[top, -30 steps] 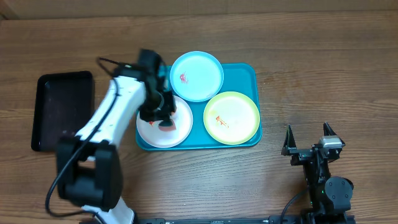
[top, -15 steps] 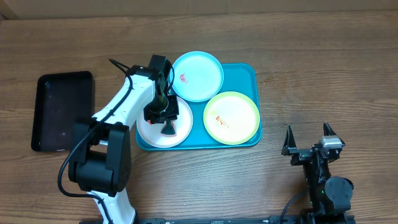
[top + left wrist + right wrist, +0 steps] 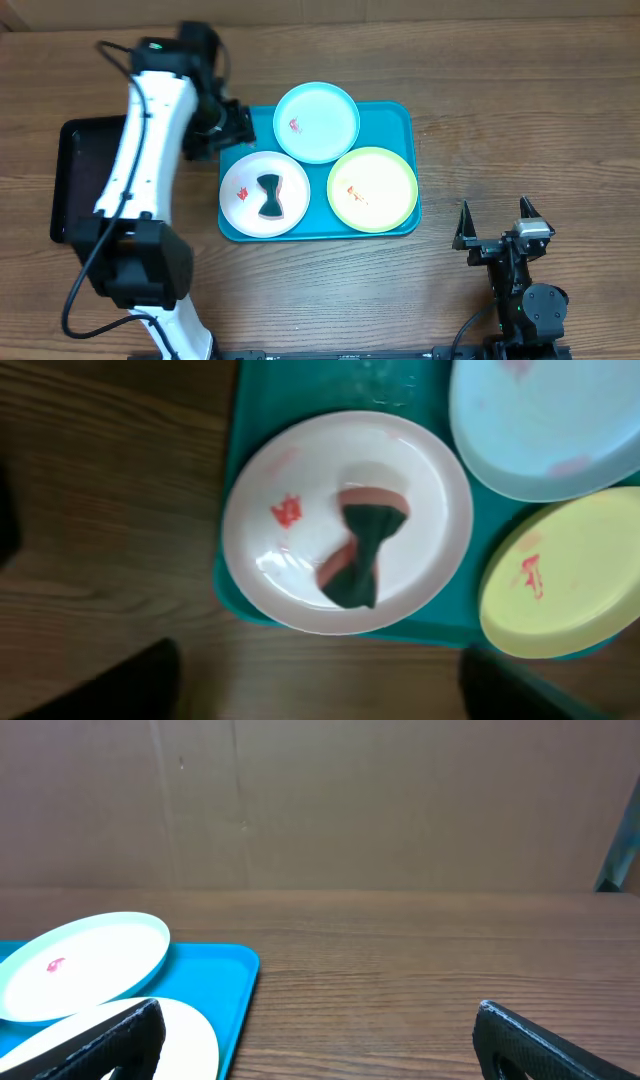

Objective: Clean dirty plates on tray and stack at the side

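Observation:
The turquoise tray point(image 3: 396, 120) carries three dirty plates. On the white plate point(image 3: 246, 212) at the front left are a red smear and a dark green and pink pad point(image 3: 268, 196), pinched into a bow shape. The light blue plate point(image 3: 322, 115) sits at the back and the yellow-green plate point(image 3: 385, 180) at the front right, each with a red smear. My left gripper point(image 3: 235, 128) hangs open and empty above the tray's far-left corner. Its wrist view looks down on the pad point(image 3: 358, 550) and the white plate point(image 3: 425, 490). My right gripper point(image 3: 493, 240) rests open, right of the tray.
A black rectangular tray point(image 3: 100, 178) lies on the wooden table to the left of the turquoise tray. Bare wood surrounds both trays. A brown wall point(image 3: 320, 800) stands behind the table in the right wrist view.
My left gripper opened, left the pad on the white plate, then rose and drew back to the far left. The right arm has stayed still.

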You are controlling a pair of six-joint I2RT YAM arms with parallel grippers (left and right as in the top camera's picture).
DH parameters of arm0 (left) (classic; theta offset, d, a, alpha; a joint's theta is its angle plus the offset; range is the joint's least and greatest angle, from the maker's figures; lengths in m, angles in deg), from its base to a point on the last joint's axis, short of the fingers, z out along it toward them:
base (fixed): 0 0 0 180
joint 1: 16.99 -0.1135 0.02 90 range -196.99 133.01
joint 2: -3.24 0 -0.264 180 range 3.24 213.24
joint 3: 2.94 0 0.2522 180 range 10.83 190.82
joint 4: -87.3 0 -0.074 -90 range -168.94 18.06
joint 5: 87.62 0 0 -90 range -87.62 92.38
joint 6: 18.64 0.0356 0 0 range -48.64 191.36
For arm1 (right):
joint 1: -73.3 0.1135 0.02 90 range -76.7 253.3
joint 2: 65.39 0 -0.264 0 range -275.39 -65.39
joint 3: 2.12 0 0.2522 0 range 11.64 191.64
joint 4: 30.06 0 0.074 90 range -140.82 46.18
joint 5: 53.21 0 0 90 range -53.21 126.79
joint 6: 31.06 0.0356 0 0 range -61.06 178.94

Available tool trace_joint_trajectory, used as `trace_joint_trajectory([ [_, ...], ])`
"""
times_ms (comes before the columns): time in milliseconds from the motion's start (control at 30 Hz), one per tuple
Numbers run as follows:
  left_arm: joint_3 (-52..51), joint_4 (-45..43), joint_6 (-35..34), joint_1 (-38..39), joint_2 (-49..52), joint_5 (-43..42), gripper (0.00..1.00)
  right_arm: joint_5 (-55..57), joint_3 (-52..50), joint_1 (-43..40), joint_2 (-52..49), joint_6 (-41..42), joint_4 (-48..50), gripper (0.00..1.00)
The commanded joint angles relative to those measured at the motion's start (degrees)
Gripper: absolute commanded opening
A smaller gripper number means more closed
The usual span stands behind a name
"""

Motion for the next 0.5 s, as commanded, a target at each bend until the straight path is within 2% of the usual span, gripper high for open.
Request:
trace_joint_trajectory([
  [0, -0.3, 0.9, 1.0, -2.8, 0.1, 1.8, 1.0, -0.4, -0.6, -0.1, 0.5, 0.3, 0.2, 1.0],
  [133, -2.9, 0.3, 1.0, -4.3, 0.2, 1.8, 1.0, -0.4, -0.6, -0.1, 0.5, 0.3, 0.2, 1.0],
  [200, -3.8, 0.0, 1.0, -4.4, 0.3, 1.8, 1.0, -3.9, -0.6, -0.1, 0.5, 0.4, 2.3, 1.0],
  [333, -4.9, 0.0, 1.0, -4.2, 0.3, 1.6, 1.0, -32.0, -0.6, 0.0, 0.5, 11.7, 8.2, 1.0],
  [467, -5.4, 0.4, 1.0, -3.7, 0.3, 1.5, 1.0, -46.8, -0.6, 0.0, 0.5, 19.4, 28.1, 1.0],
])
